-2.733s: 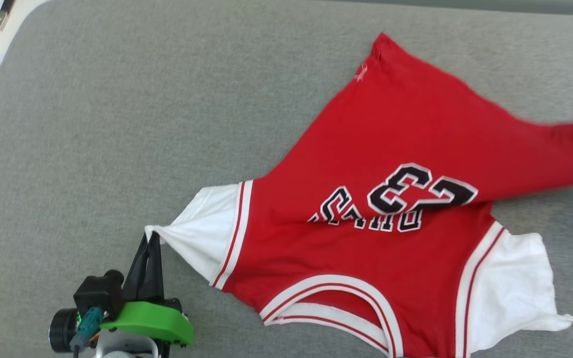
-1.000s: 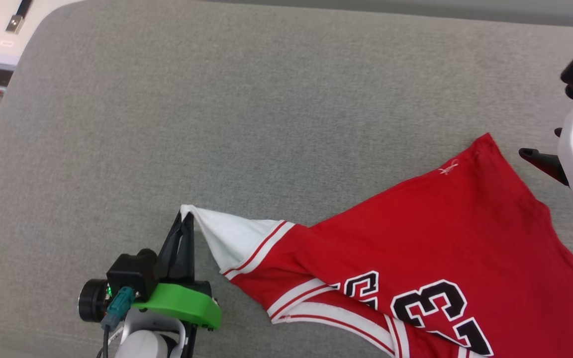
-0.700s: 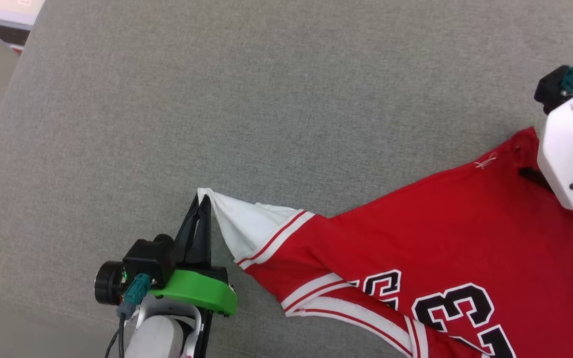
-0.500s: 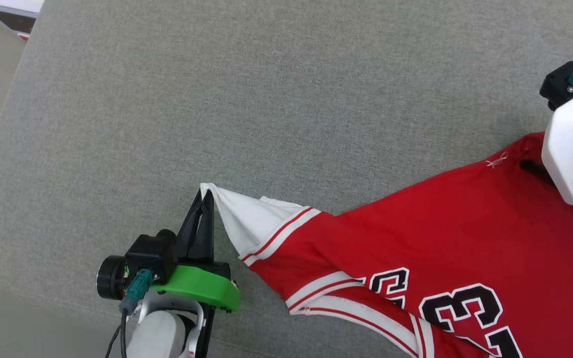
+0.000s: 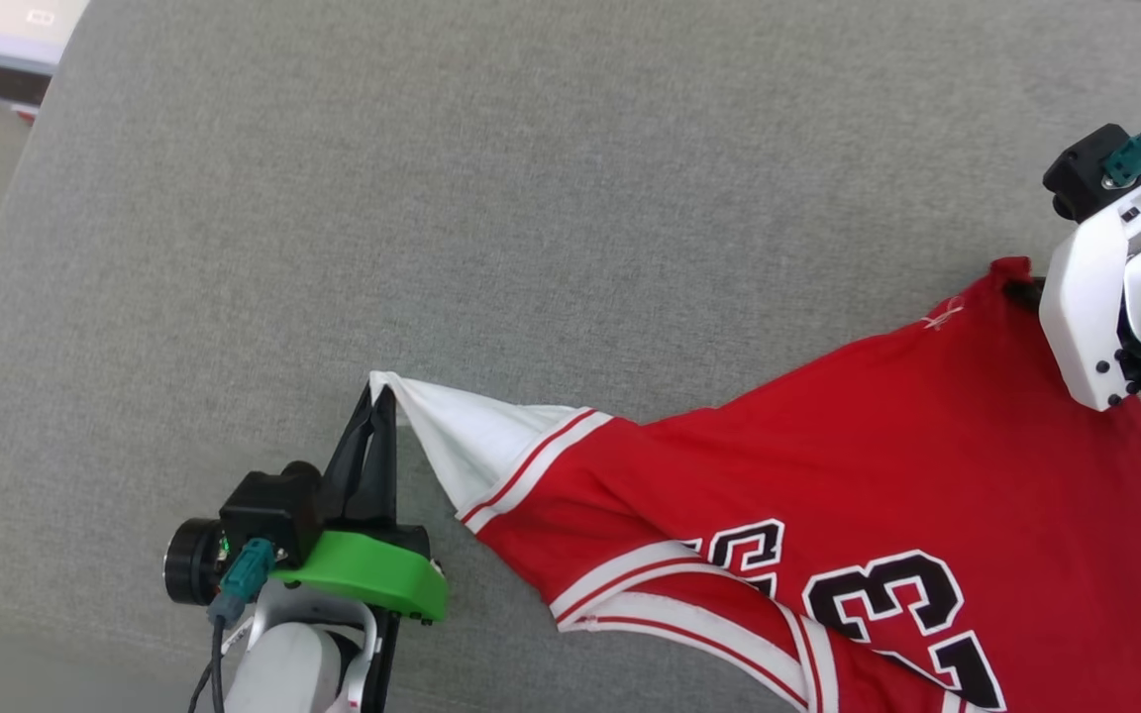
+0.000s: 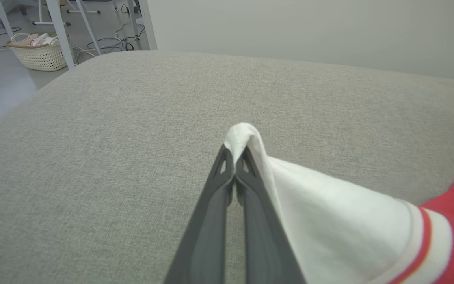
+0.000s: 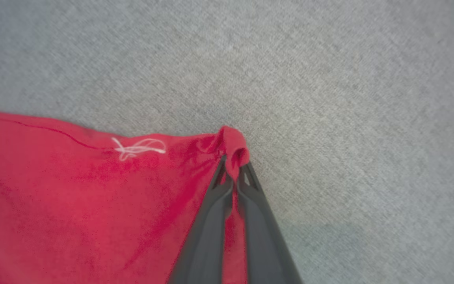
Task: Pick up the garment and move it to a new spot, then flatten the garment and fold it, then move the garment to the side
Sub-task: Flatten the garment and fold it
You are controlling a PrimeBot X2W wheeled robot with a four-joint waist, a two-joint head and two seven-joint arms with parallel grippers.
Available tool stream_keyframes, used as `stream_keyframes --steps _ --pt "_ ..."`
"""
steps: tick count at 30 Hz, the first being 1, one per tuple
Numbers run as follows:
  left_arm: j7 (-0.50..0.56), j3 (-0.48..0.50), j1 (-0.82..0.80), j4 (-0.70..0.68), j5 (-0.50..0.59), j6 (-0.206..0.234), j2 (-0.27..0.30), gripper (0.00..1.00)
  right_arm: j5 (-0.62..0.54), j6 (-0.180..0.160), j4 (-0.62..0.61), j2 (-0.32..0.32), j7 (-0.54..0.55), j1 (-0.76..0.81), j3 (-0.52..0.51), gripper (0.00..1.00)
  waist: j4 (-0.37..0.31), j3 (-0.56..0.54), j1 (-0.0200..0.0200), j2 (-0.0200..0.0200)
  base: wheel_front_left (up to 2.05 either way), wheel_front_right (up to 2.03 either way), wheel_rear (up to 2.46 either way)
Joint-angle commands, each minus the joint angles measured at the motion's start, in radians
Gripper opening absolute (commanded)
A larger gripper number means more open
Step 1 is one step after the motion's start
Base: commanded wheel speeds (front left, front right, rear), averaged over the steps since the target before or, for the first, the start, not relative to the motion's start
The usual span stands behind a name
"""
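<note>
Left gripper [image 5: 379, 392] pinches the white sleeve tip of the garment [image 5: 828, 465], which lies spread on a grey cushion [image 5: 531, 198]. The right gripper [image 7: 233, 170] is clamped on the red hem corner beside the garment's white logo [image 7: 138, 146]. A wicker basket [image 6: 40, 53] sits on the floor beyond the cushion. A second ago the right jaws stood open just off that corner.

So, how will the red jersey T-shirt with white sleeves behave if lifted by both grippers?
Probably floppy: the red jersey T-shirt crumples where the left gripper pinches its white sleeve tip and the right gripper its red hem corner. Likely light: fingertip pinches hold it. Its middle would probably sag between the grips.
</note>
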Motion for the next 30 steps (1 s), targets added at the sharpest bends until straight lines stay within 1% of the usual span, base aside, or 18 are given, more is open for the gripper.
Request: stream_keyframes --steps 1,7,11,14,19,22,26,30 --pt "-0.006 0.010 0.007 -0.001 0.004 -0.006 0.009 0.00 0.013 -0.001 -0.004 0.003 -0.029 -0.005 0.005 0.00 -0.039 -0.058 -0.0001 0.0000 0.00 0.00 0.00" --pt "-0.006 0.037 0.004 -0.026 0.008 -0.021 0.051 0.00 0.053 -0.001 -0.063 -0.028 -0.170 0.000 -0.013 0.00 -0.086 -0.147 -0.0001 0.0000 0.00 0.00 0.00" --pt "0.011 0.053 -0.036 -0.073 0.003 -0.029 0.082 0.00 0.081 -0.001 -0.094 -0.045 -0.244 0.007 -0.063 0.00 -0.119 -0.195 -0.0001 0.0000 0.00 0.00 0.00" --pt "0.036 0.061 -0.092 -0.117 0.000 -0.038 0.105 0.00 0.089 -0.001 -0.113 -0.051 -0.286 0.004 -0.107 0.00 -0.137 -0.211 -0.0001 0.0000 0.00 0.00 0.00" --pt "0.081 0.067 -0.247 -0.174 -0.010 -0.063 0.137 0.00 0.077 -0.001 -0.141 -0.054 -0.337 -0.015 -0.185 0.00 -0.161 -0.214 -0.0001 0.0000 0.00 0.00 0.00" --pt "0.111 0.068 -0.358 -0.178 -0.019 -0.079 0.156 0.00 0.069 -0.001 -0.149 -0.052 -0.362 -0.037 -0.243 0.00 -0.175 -0.199 -0.0001 0.0000 0.00 0.00 0.00" --pt "0.153 0.046 -0.535 -0.163 -0.009 -0.100 0.185 0.00 0.046 -0.001 -0.146 -0.041 -0.381 -0.095 -0.324 0.00 -0.195 -0.154 -0.0001 0.0000 0.00 0.00 0.00" --pt "0.196 0.026 -0.737 -0.130 -0.009 -0.113 0.194 0.00 0.012 -0.001 -0.131 -0.022 -0.381 -0.184 -0.397 0.00 -0.208 -0.088 -0.0001 0.0000 0.00 0.00 0.00"
